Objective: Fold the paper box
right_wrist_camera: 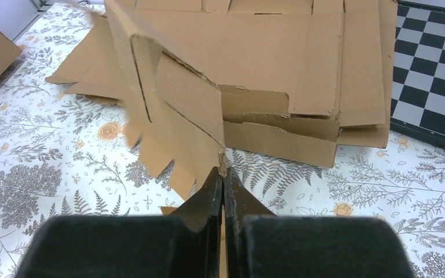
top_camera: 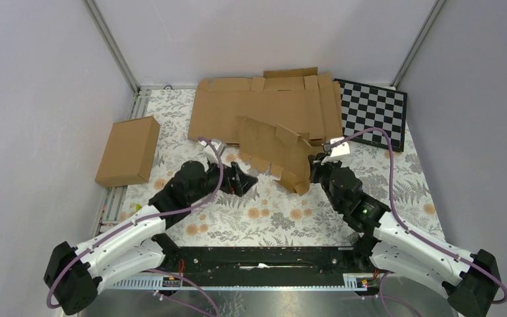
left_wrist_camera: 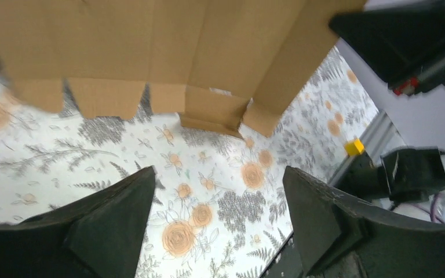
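1 paper box [top_camera: 274, 148], ctr. 1 carton [top_camera: 129, 150] at 9. Sheets [top_camera: 237, 109] at 12, stacked: at least 2, exact no. unclear. 1 checkerboard [top_camera: 371, 109] at 1. 2 grippers: L gripper [top_camera: 249, 179], R gripper [top_camera: 315, 167]. 1 floral cloth [top_camera: 270, 218].

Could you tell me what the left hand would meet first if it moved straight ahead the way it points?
Probably the tabbed lower edge of the paper box, just ahead of the open left hand; depth is unclear.
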Controlling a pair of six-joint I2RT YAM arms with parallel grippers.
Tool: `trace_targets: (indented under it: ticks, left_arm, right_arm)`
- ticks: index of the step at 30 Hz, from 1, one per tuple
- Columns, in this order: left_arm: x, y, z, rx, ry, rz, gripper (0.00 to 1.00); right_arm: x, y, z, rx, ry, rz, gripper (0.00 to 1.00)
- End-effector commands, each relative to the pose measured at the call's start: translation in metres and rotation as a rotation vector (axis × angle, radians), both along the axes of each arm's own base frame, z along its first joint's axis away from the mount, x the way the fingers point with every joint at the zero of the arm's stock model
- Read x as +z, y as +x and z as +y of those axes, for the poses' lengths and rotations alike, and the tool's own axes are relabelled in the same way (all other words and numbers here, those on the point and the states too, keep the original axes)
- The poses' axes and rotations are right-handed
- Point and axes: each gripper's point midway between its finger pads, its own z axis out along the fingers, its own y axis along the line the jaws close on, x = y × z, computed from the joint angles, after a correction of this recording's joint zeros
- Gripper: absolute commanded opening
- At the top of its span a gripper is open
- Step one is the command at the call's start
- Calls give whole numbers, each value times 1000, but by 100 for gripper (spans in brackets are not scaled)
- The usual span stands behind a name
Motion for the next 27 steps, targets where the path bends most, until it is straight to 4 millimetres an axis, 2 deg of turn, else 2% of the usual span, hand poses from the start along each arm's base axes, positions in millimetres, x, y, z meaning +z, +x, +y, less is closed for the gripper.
trace_targets:
  ticks: [1,6,10,12,18,22,24,27]
  left_arm:
    - [56,35,17,147,90,-140,89]
    - [95,49,28,157,242,-273,98]
    - [115,56,10,12,365,-385,99]
    - [114,62,-1,-78,452,-420,99]
    - [103,93,-14,-189,670,-572,99]
    - [102,107,-24,-235,718,-649,99]
    - [101,108,-28,-290,726,-694,99]
    - [100,118,-26,-342,715,-753,99]
  right_arm:
    - [23,3,6,29,46,-75,0]
    - [23,1,8,44,54,-76,0]
    - [22,-2,15,84,54,-59,0]
    - [24,-3,18,102,50,-50,0]
    - [25,-13,25,162,59,-8,0]
    - [28,-21,31,214,60,30,0]
    - [29,-27,32,241,61,47,0]
    - [29,-33,31,261,52,68,0]
